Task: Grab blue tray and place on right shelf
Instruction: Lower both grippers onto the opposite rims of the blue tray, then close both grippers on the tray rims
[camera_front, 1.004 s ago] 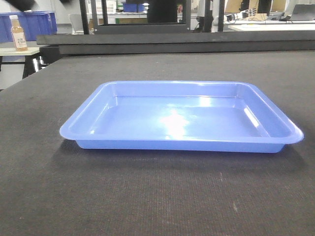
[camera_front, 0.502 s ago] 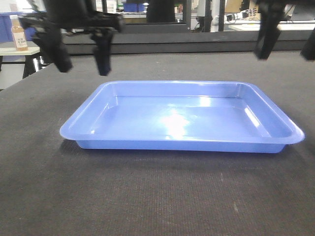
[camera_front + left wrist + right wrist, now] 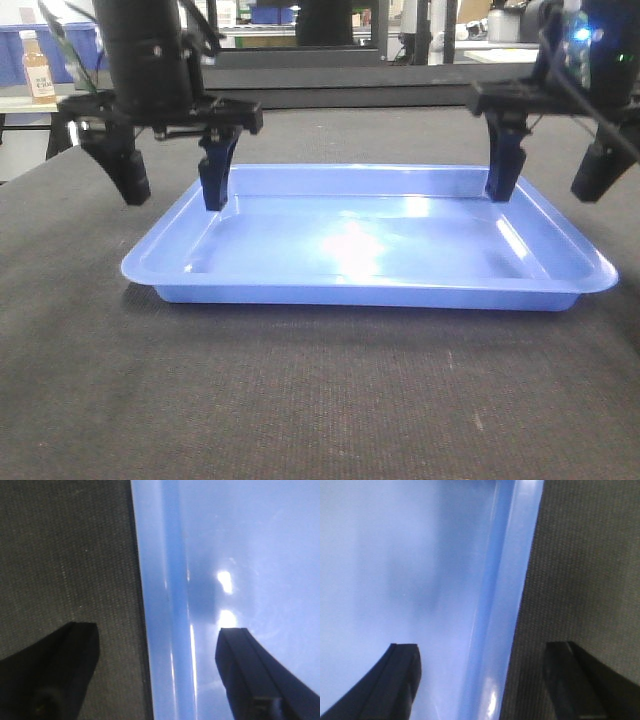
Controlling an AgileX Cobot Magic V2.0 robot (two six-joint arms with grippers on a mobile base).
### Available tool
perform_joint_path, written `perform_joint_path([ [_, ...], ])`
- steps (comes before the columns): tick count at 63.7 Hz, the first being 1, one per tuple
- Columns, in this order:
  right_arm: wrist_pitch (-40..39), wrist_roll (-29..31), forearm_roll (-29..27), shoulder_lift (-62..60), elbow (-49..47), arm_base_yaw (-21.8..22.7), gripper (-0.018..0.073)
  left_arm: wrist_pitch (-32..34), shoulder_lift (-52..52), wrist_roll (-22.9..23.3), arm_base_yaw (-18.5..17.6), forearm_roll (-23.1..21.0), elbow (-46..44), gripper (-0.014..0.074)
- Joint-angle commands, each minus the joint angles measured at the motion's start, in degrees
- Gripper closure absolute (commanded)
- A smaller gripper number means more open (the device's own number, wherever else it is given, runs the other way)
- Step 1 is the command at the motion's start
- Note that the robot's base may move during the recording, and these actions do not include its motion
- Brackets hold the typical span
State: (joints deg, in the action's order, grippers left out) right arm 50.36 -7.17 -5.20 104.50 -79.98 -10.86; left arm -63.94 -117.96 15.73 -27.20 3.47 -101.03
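A: Where is the tray?
B: It lies flat on the dark bench, about in the middle. It is light blue and shiny.
A: Is anything holding it?
B: No. The left jaws are wide open over its left rim. One finger is inside the tray. The other finger is outside, over the bench. The rim runs between them.
A: And the right jaws?
B: They are wide open too, over the right rim. One finger hangs inside the tray and one hangs outside it.
A: Do the fingers touch the tray?
B: I cannot tell. They are low and close to the rim on both sides.
A: What is farther back?
B: Far back on the left a bottle stands on a small table, and a dark blue bin is behind it
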Motion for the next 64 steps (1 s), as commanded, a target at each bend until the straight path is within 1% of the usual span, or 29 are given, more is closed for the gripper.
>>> perform_joint_path([
  [1, -2.53, -0.04, 0.63, -1.71, -2.05, 0.05, -0.0030, 1.75, 2.65, 0.71, 0.32, -0.75, -1.95, 0.0197],
  [12, -3.22, -0.04, 0.63, 0.16, -2.05, 0.05, -0.0030, 1.88, 1.25, 0.71, 1.32, -1.10, -1.95, 0.0197],
  [29, -3.40, -0.04, 0.67, 2.00, -2.05, 0.05, -0.0027, 3.01, 0.33, 0.71, 1.31, -1.19, -1.95, 0.0197],
  [34, -3.00, -0.04, 0.67, 2.72, -2.05, 0.05, 0.0022, 3.01, 0.33, 0.71, 1.31, -1.19, -1.95, 0.0197],
  [36, -2.64, -0.04, 0.67, 2.92, -2.05, 0.05, 0.0072, 3.01, 0.33, 0.71, 1.31, -1.19, -1.95, 0.0199],
  [39, -2.21, -0.04, 0.67, 3.03, -2.05, 0.05, 0.0170, 3.01, 0.33, 0.71, 1.31, -1.19, -1.95, 0.0209],
  [40, -2.15, -0.04, 0.67, 3.03, -2.05, 0.05, 0.0186, 2.89, 0.33, 0.71, 1.31, -1.19, -1.95, 0.0223],
  [41, -2.06, -0.04, 0.67, 3.03, -2.05, 0.05, 0.0239, 2.89, 0.33, 0.71, 1.31, -1.33, -1.95, 0.0234],
  [43, -1.90, -0.04, 0.67, 2.97, -2.05, 0.05, 0.0314, 2.89, 0.33, 0.71, 1.31, -1.59, -1.95, 0.0265],
  [44, -1.83, -0.04, 0.67, 2.88, -2.05, 0.05, 0.0372, 2.89, 0.33, 0.71, 1.31, -1.69, -1.95, 0.0293],
  [46, -1.76, -0.04, 0.67, 2.77, -2.05, 0.05, 0.0449, 2.71, 0.33, 0.71, 1.31, -2.15, -1.95, 0.0337],
  [47, -1.76, -0.04, 0.67, 2.62, -2.05, 0.05, 0.0504, 2.77, 0.33, 0.71, 1.31, -2.41, -1.95, 0.0362],
  [48, -1.76, -0.04, 0.67, 2.53, -2.05, 0.05, 0.0529, 2.77, 0.33, 0.71, 1.31, -2.69, -1.95, 0.0401],
  [52, -1.76, -0.04, 0.67, 2.14, -2.05, 0.05, 0.0488, 2.68, 0.33, 0.71, 1.31, -3.47, -1.95, 0.0515],
  [53, -1.76, -0.04, 0.67, 2.06, -2.05, 0.05, 0.0489, 2.68, 0.33, 0.71, 1.31, -3.47, -1.95, 0.0560],
  [54, -1.71, -0.04, 0.67, 1.94, -2.05, 0.05, 0.0492, 2.63, 0.33, 0.71, 1.31, -3.47, -1.95, 0.0575],
  [56, -1.64, -0.04, 0.67, 1.57, -2.05, 0.05, 0.0501, 2.40, 0.33, 0.71, 1.31, -3.84, -1.95, 0.0646],
  [57, -1.50, -0.04, 0.67, 1.44, -2.05, 0.05, 0.0502, 2.20, 0.33, 0.71, 1.31, -3.95, -1.95, 0.0654],
  [60, -1.28, -0.04, 0.67, 0.66, -2.05, 0.05, 0.0501, 1.91, 0.33, 0.71, 1.31, -3.95, -2.03, 0.0629],
  [64, -0.98, -0.09, 0.67, -0.59, -2.05, 0.05, 0.0501, 0.66, 0.70, 0.71, 1.31, -3.95, -2.17, 0.0639],
])
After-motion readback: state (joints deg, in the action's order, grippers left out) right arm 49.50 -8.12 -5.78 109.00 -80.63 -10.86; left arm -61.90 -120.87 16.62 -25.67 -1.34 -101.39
